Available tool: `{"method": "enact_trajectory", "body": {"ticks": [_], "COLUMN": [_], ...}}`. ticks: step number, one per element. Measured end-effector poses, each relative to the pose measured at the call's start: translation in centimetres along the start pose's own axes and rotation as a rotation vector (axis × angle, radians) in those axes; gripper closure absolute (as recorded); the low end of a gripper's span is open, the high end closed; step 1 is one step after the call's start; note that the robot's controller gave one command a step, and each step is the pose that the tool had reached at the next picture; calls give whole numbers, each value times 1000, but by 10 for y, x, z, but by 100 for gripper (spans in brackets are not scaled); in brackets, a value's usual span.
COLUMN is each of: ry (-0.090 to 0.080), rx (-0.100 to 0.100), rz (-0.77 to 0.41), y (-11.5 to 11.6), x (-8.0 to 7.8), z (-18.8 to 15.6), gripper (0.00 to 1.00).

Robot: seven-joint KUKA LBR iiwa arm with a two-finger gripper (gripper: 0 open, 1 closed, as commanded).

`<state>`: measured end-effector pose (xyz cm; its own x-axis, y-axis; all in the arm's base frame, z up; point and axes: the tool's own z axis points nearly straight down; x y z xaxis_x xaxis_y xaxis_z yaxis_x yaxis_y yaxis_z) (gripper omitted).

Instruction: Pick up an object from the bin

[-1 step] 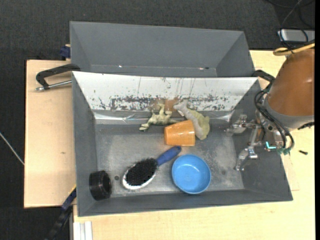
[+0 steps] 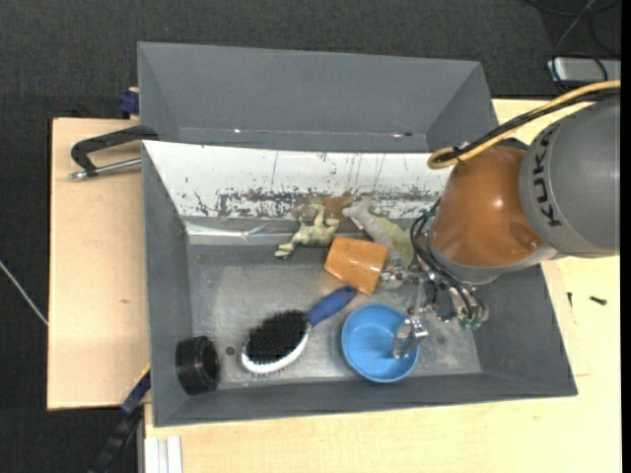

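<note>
Lower centre-right, the gripper (image 2: 409,335) perhaps touches the rim of the round blue plastic bowl (image 2: 365,345); clenched or released, I cannot tell.

Blue bowl (image 2: 367,345): round, shallow, one plain blue all over, smooth inner surface. Upright, mouth facing up, resting flat on its base, not tilted. Position: directly in front of the orange cup (image 2: 356,261), toward the near side of the view and slightly to the cup's right. Near the cup but apart from it. Gripper (image 2: 407,339) is over the bowl's right rim. Contact with the rim cannot be determined.
</note>
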<state>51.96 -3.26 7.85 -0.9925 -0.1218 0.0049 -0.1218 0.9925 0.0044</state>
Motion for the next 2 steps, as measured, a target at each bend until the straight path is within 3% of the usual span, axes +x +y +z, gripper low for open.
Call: {"method": "enact_trajectory", "body": {"ticks": [1, 2], "ry": [-9, -19], "rx": [2, 6], "rz": [5, 7], "y": [-3, 1], "x": [-2, -2], "z": [-5, -137], "gripper": [100, 100]}}
